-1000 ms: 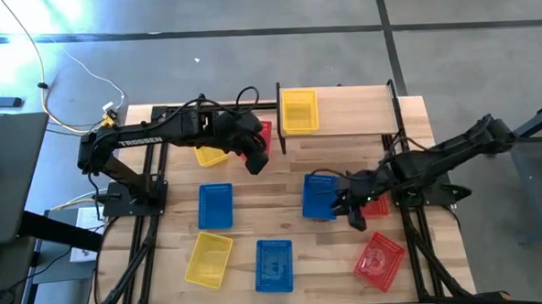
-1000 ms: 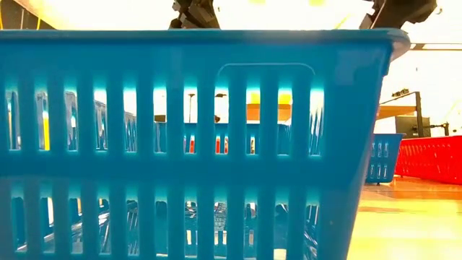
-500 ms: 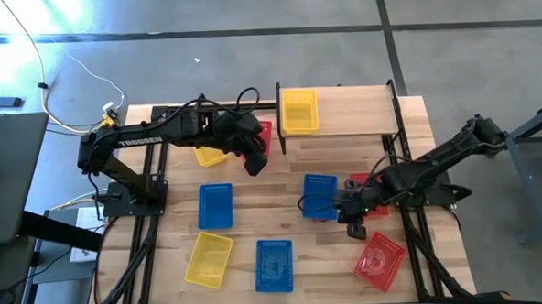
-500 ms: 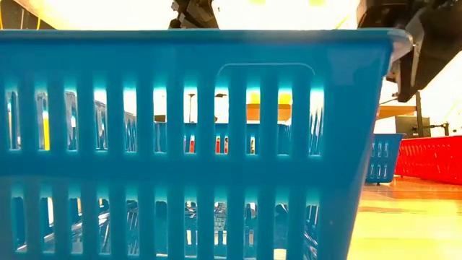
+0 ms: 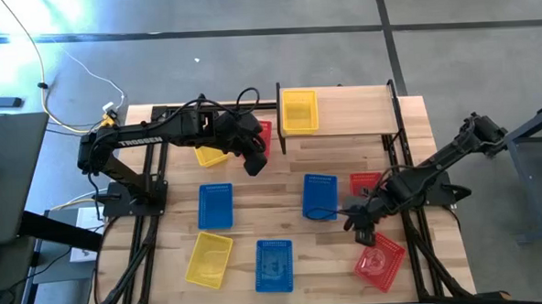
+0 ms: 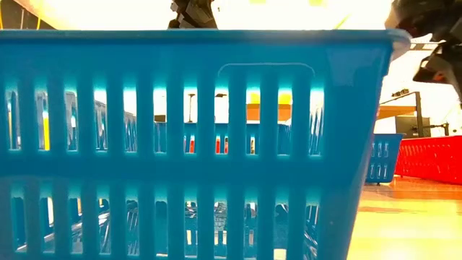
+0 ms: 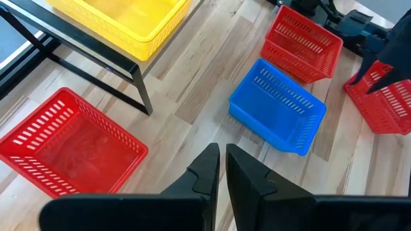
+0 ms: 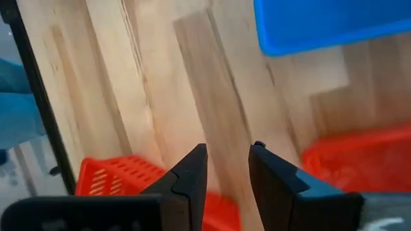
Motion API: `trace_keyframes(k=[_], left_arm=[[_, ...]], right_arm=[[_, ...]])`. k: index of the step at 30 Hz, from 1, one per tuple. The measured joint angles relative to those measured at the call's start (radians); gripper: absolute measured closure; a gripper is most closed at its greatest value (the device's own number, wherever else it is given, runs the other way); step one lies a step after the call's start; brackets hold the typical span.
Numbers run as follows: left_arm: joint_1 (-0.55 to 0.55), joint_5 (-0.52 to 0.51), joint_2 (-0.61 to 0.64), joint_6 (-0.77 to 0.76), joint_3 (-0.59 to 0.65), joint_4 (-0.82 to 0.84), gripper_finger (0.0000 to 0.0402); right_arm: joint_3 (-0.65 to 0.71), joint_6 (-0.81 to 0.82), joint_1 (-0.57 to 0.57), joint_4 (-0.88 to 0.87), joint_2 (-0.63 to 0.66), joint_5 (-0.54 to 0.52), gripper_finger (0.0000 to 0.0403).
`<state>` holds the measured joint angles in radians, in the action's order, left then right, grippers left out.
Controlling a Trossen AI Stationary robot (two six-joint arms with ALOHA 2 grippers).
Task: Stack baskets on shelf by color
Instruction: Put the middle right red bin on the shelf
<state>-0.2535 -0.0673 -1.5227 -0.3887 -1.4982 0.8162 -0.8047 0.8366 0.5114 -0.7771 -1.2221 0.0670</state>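
The shelf (image 5: 361, 111) stands at the table's far edge, with one yellow basket (image 5: 298, 110) on its left end. A red basket (image 5: 265, 132) and a yellow one (image 5: 209, 156) lie beside the shelf, partly under my left arm. My left gripper (image 5: 256, 162) (image 7: 222, 168) hovers shut above bare wood. Three blue baskets (image 5: 320, 196) (image 5: 216, 207) (image 5: 274, 264), another yellow basket (image 5: 209, 259) and two red baskets (image 5: 366, 182) (image 5: 379, 260) rest on the tabletop. My right gripper (image 5: 361, 229) (image 8: 228, 160) is open over bare wood, between the right-hand blue basket and the near red one.
A blue basket (image 6: 195, 144) stands right before the low camera and fills most of that view. The shelf's black legs (image 5: 281, 133) rise beside the far red basket. Bare wood lies in the table's middle (image 5: 273, 202). The arms' black frames run along both table sides.
My right gripper has drawn away from the right side of the right-hand blue basket, toward the table's near edge and the near red basket. The arm has pulled back off the red basket beside the blue one, which now shows. No basket has moved.
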Motion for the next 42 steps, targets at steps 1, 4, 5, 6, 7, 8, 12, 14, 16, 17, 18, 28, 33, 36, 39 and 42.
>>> trace_keyframes(k=[1, 4, 5, 6, 7, 8, 12, 14, 16, 17, 18, 28, 33, 36, 39, 42], left_arm=[[0.0, 0.0, 0.0, 0.0, 0.0, 0.0, 0.0383], [0.0, 0.0, 0.0, 0.0, 0.0, 0.0, 0.0383], [0.0, 0.0, 0.0, 0.0, 0.0, 0.0, 0.0383], [0.0, 0.0, 0.0, 0.0, 0.0, 0.0, 0.0383], [0.0, 0.0, 0.0, 0.0, 0.0, 0.0, 0.0383], [0.0, 0.0, 0.0, 0.0, 0.0, 0.0, 0.0383], [0.0, -0.001, 0.0, 0.0, 0.0, -0.001, 0.0383], [0.0, -0.012, 0.0, 0.0, 0.0, -0.001, 0.0383], [0.0, -0.027, 0.0, 0.0, 0.0, -0.001, 0.0383], [0.0, -0.031, 0.0, 0.0, 0.0, -0.001, 0.0383], [0.0, -0.031, 0.0, 0.0, 0.0, -0.001, 0.0383], [0.0, -0.032, 0.0, 0.0, 0.0, -0.001, 0.0383], [0.0, -0.032, 0.0, 0.0, 0.0, -0.002, 0.0383], [0.0, -0.033, 0.0, 0.0, 0.0, -0.002, 0.0383], [0.0, -0.031, 0.0, 0.0, 0.0, -0.002, 0.0383], [0.0, -0.031, 0.0, 0.0, 0.0, -0.002, 0.0383]], right_arm=[[0.0, 0.013, 0.004, -0.007, 0.0, 0.011, 0.0302], [0.0, 0.046, 0.009, -0.038, 0.0, 0.034, 0.0302], [-0.001, 0.054, 0.009, -0.053, 0.0, 0.044, 0.0302], [-0.009, 0.06, 0.009, -0.084, 0.0, 0.051, 0.0302], [-0.025, 0.062, 0.009, -0.127, 0.0, 0.051, 0.0302], [-0.044, 0.059, 0.009, -0.17, 0.0, 0.046, 0.0302], [-0.146, -0.007, 0.009, -0.383, 0.001, -0.032, 0.0302], [-0.175, -0.056, 0.008, -0.445, 0.001, -0.053, 0.0302], [-0.185, -0.096, 0.008, -0.482, 0.001, -0.06, 0.0302], [-0.183, -0.112, 0.008, -0.484, 0.001, -0.06, 0.0302], [-0.176, -0.121, 0.009, -0.479, 0.001, -0.06, 0.0302], [-0.075, -0.138, 0.009, -0.368, 0.0, -0.034, 0.0302], [-0.038, -0.136, 0.009, -0.333, 0.0, -0.035, 0.0302], [-0.009, -0.132, 0.009, -0.285, -0.001, -0.028, 0.0302], [0.014, -0.112, 0.009, -0.263, -0.002, -0.032, 0.0302], [0.04, -0.111, 0.008, -0.239, -0.002, -0.028, 0.0302]])
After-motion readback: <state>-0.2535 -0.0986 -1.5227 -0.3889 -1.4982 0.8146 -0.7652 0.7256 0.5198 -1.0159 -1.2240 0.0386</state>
